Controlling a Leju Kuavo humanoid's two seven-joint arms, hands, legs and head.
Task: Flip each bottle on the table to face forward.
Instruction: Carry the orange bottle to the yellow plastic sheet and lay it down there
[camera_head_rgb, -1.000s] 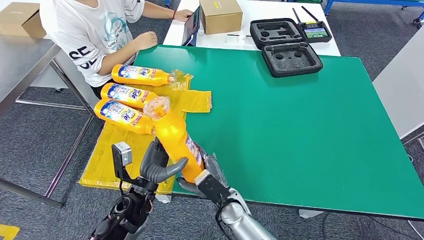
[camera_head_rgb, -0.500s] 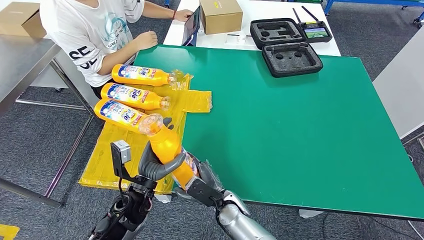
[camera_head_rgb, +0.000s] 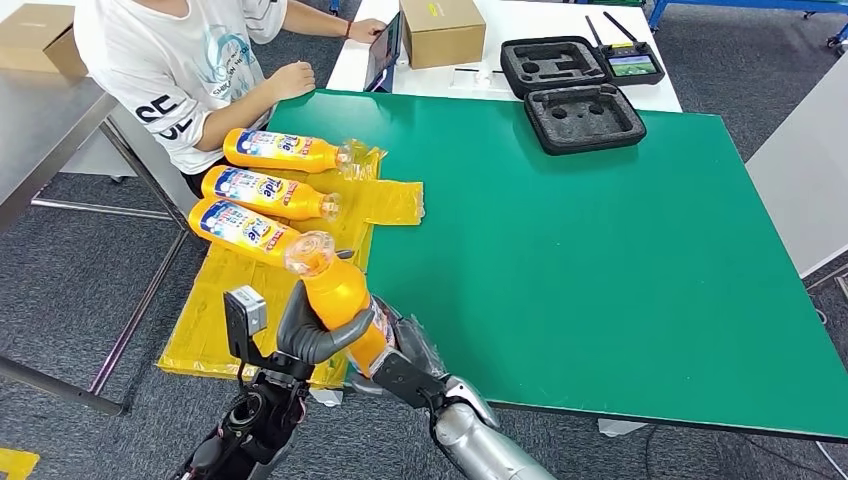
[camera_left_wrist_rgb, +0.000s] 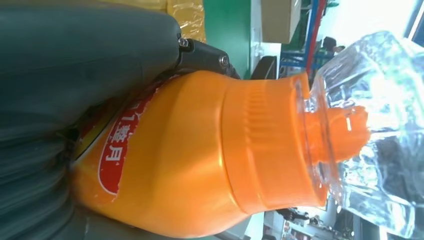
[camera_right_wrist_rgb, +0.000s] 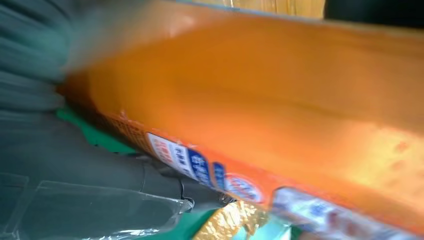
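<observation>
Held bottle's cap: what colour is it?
Clear over an orange spout, on the orange bottle the left hand holds; the left wrist view shows it best.

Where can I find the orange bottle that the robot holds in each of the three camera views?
Head view: held orange bottle, lower left, between both hands.
Left wrist view: bottle across the centre.
Right wrist view: bottle across the upper part.
Shared landmark: yellow plastic sheet.

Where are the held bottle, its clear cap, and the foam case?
held bottle (camera_head_rgb: 345, 300), head view, on its orange body above the left thumb.
clear cap (camera_left_wrist_rgb: 372, 135), left wrist view, on the transparent cover over the spout.
foam case (camera_head_rgb: 583, 118), head view, on the nearer tray's black foam.
</observation>
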